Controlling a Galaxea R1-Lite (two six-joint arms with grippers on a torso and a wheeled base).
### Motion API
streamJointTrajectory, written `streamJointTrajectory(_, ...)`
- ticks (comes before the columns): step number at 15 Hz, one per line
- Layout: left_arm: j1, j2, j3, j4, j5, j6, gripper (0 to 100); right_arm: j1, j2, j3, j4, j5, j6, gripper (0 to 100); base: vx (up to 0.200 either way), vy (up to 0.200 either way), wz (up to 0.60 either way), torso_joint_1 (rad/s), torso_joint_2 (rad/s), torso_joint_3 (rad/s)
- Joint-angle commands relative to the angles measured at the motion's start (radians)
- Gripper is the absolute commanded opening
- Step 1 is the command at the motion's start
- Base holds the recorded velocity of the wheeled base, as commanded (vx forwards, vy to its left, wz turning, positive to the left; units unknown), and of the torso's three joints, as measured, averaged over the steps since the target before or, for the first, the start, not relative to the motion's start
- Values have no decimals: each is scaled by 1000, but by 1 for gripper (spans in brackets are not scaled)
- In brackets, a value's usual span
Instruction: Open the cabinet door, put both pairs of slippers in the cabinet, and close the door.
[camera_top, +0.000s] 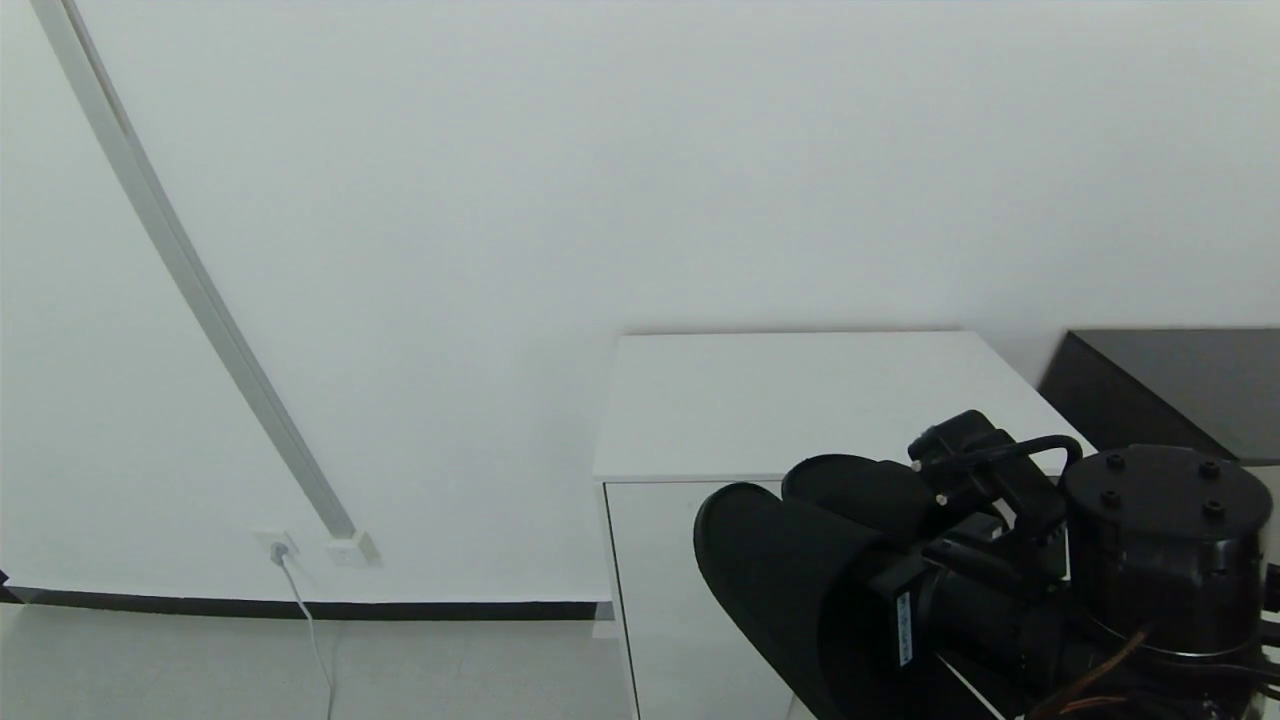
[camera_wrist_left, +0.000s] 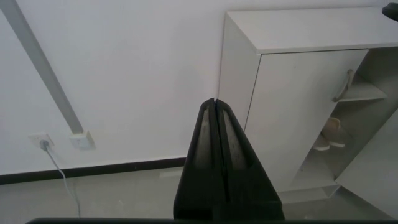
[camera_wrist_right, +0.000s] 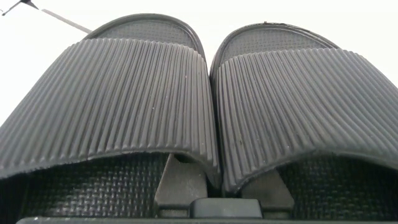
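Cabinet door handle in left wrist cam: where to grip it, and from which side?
Take the handle mid-bar, coming straight at the door from the front. It is a slim upright bar, likely standing off the panel, beside the open compartment. The left gripper is shut; open it to straddle the bar sideways.

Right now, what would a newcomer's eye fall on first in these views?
The black slippers stand out: the right gripper is shut on the pair, held up in front of the white cabinet. Beyond the shut, empty left gripper, the cabinet is open, with pale slippers on a shelf inside.
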Motion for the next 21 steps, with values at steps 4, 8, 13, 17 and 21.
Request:
streamJointTrajectory(4,0,0,0,1,0,0,0,0,6,-2,0,-1,0,0,0,-100,0,1,2,-1)
streamJointTrajectory(8,0,0,0,-1,0,0,0,-4,9,3,1,-1,0,0,0,-200,0,5,2,4)
streamJointTrajectory(13,0,0,0,-1,0,0,0,-12,15,9,0,-2,0,0,0,-200,0,2,2,5)
streamJointTrajectory(17,0,0,0,1,0,0,0,-27,17,9,-2,1,0,0,0,-200,0,4,7,2)
streamJointTrajectory(21,0,0,0,1,0,1,0,-29,11,11,-2,7,3,0,0,-200,0,1,2,5)
